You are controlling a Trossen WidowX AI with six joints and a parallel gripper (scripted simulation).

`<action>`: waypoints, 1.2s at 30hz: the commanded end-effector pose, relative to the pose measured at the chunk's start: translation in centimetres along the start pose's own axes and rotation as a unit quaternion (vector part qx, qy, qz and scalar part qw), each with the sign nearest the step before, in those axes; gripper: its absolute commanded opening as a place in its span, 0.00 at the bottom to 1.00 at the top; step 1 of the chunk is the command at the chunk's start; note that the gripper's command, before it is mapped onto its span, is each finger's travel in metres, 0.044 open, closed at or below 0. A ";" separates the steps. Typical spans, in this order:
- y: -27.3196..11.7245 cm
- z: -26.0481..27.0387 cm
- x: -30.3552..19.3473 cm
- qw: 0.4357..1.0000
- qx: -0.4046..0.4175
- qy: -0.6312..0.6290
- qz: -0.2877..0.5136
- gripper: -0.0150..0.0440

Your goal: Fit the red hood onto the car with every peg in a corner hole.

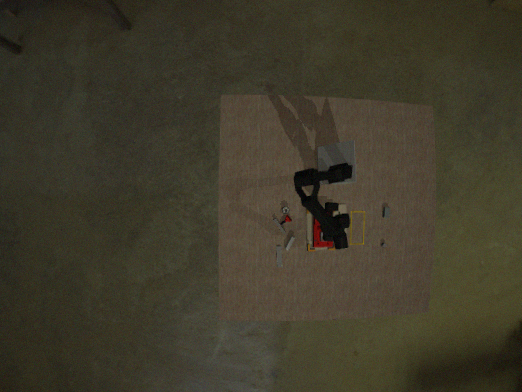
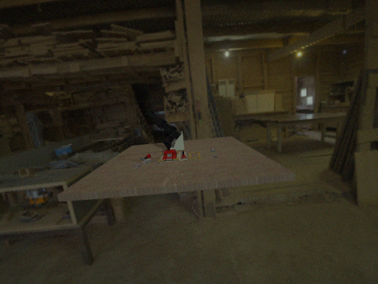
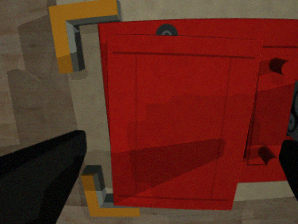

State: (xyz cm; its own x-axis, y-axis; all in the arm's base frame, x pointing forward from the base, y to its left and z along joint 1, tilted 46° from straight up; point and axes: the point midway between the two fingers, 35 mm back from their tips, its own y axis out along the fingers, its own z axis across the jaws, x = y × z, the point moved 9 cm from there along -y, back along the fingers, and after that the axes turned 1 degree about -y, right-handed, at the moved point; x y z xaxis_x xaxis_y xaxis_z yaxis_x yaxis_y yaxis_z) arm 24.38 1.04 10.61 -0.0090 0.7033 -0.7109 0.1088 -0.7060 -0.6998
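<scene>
table (image 1: 400, 280): car in its yellow-cornered jig (image 3: 79, 18) | hood (image 3: 180, 110): red shell lies over the car inside the jig, a peg shows in one hole at the top edge; I judge fitting done, only withdrawal left | my pincer (image 3: 173, 183): spread wide, holding nothing, poised above the hood, seemingly touching nothing

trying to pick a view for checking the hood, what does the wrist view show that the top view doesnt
Only the wrist view shows the orange jig corners, a hole at the red hood's edge, and its panel lines. Only the top view shows the whole table, the arm, the scattered grey pieces and an empty yellow outline. Both show the red hood and the dark open hand over it.
</scene>
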 end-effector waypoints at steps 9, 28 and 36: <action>0.8 0.1 -0.1 1.000 0.001 -0.004 0.003 1.00; 1.7 0.1 -0.1 1.000 0.001 -0.004 0.004 1.00; 2.1 0.1 -0.1 1.000 0.001 -0.004 0.004 1.00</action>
State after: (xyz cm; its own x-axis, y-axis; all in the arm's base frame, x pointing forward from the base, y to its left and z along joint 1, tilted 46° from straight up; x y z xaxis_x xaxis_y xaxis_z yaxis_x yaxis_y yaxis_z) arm 24.48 -0.36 9.41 -0.0089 0.7015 -0.7126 0.1087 -0.7077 -0.6981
